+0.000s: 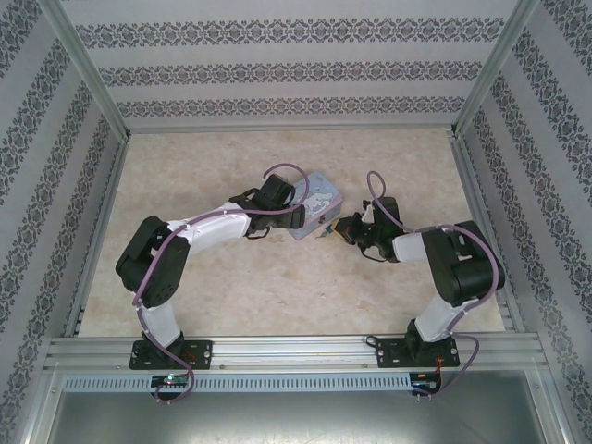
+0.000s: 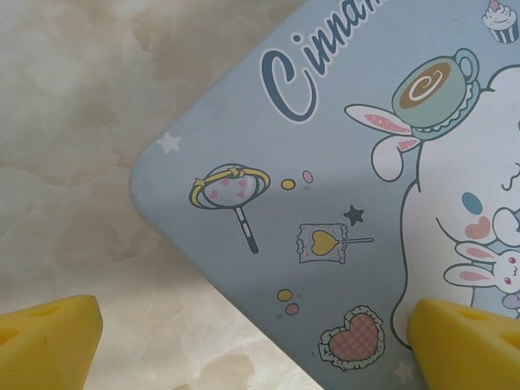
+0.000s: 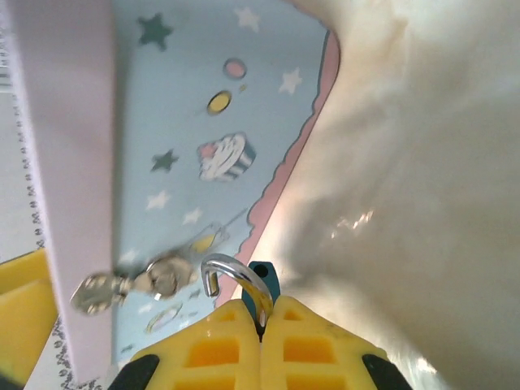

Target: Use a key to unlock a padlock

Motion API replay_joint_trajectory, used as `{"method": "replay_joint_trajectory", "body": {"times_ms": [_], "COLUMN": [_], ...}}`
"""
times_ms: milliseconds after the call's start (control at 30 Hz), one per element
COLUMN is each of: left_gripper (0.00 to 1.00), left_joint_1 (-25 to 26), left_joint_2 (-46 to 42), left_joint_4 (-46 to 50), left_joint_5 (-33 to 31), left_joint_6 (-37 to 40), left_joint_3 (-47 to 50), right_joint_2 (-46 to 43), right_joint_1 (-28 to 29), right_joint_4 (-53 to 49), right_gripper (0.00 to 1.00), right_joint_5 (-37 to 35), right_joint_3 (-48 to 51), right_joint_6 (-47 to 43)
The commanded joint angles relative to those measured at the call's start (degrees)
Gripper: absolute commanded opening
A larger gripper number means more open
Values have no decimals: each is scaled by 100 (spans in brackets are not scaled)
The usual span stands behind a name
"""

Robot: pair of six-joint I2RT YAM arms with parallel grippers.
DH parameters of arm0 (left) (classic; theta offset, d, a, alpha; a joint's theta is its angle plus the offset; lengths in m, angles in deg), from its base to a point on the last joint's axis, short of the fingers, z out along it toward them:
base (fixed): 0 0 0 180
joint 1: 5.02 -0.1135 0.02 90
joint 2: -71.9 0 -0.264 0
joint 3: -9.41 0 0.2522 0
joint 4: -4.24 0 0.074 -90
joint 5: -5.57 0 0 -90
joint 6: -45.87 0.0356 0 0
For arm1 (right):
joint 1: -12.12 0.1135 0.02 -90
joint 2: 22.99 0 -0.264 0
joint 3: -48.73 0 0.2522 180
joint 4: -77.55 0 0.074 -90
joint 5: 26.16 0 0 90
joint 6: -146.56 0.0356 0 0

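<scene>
The padlock (image 3: 265, 281) is a tiny teal body with a silvery shackle (image 3: 234, 270), pinched between the yellow fingers of my right gripper (image 3: 262, 315), which is shut on it. The shackle's free end hangs out of the body, hooked toward the tin. A blurred greyish metal clasp sits just left of the shackle, against the tin's side. My left gripper (image 2: 256, 337) is open above a corner of the pale-blue cartoon tin (image 2: 325, 203), one finger (image 2: 467, 341) over the lid and the other over the table.
The tin (image 1: 314, 205) lies mid-table between both grippers, the left gripper (image 1: 277, 199) on its left and the right gripper (image 1: 350, 228) on its right. Patterned walls and metal frame posts enclose the marbled tabletop (image 1: 231, 287).
</scene>
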Motion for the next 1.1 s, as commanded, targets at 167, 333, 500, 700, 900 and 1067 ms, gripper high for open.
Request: {"method": "replay_joint_trajectory", "body": {"times_ms": [167, 333, 500, 700, 900, 1067], "left_gripper": [100, 100, 100, 100, 100, 100], "left_joint_1": [-30, -39, -50, -66, -69, -148], "left_joint_2": [268, -12, -444, -908, -1360, -1909], "left_joint_4": [1333, 1437, 1525, 1622, 1767, 1918], "left_joint_5": [2, 78, 78, 65, -7, -146], "left_joint_6": [411, 423, 372, 313, 308, 301], "left_joint_3": [-101, -172, -102, 10, 186, 319], "right_joint_2": [-903, -1032, -961, -457, -533, -1543], "right_joint_1": [510, 1491, 2452, 2853, 2806, 2547], "right_joint_4": [-291, -209, 58, 657, 830, 58], "right_gripper": [0, 0, 0, 0, 38, 59], "right_joint_5": [-110, -479, -976, -1104, -1079, -1059], "right_joint_3": [385, 575, 749, 947, 1088, 1168], "right_joint_6": [25, 231, 526, 799, 858, 688]}}
